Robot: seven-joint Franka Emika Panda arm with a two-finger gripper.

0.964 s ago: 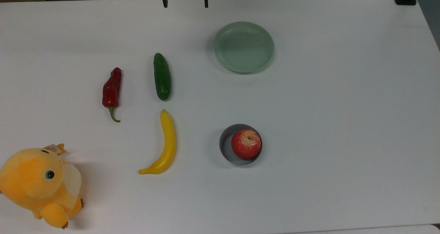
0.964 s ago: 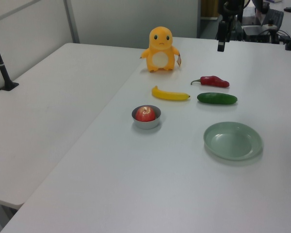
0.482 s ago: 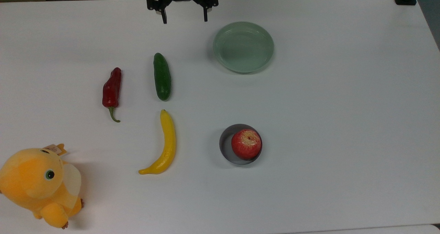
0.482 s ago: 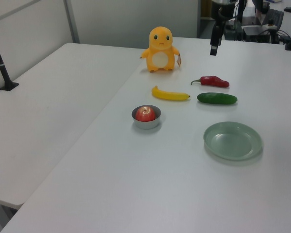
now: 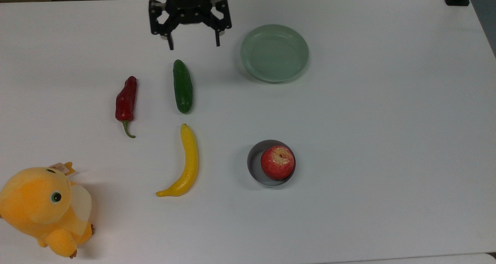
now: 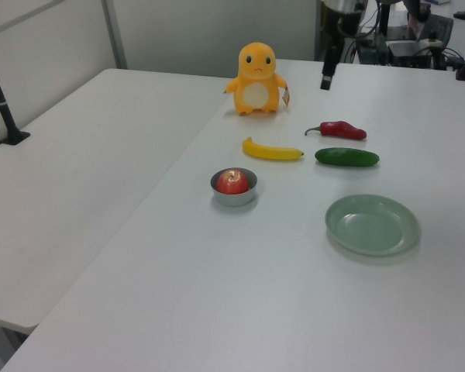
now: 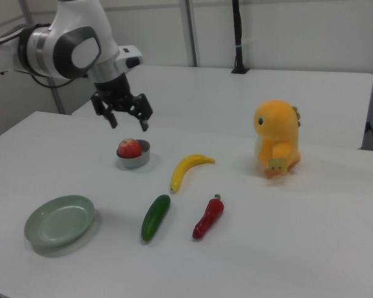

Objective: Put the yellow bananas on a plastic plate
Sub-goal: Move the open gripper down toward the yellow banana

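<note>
The yellow banana (image 5: 188,161) lies flat on the white table, curved, with its dark tip toward the cucumber; it also shows in the left view (image 6: 273,150) and the right view (image 7: 185,169). The pale green plastic plate (image 5: 274,52) sits empty at the top view's upper middle (image 6: 372,225) (image 7: 59,222). My gripper (image 5: 193,45) hangs open above the table near the far edge, left of the plate and just beyond the cucumber's far end in the top view, holding nothing (image 7: 128,124). It is far from the banana.
A green cucumber (image 5: 182,86) and a red chili pepper (image 5: 126,101) lie between the gripper and the banana. A red apple (image 5: 277,162) sits in a small grey dish (image 5: 254,161) to the banana's right in the top view. An orange-yellow plush toy (image 5: 44,209) stands at the top view's lower left.
The gripper has come in from the table's far edge, moving down and slightly left in the top view toward the cucumber, staying open. Nothing on the table has moved.
</note>
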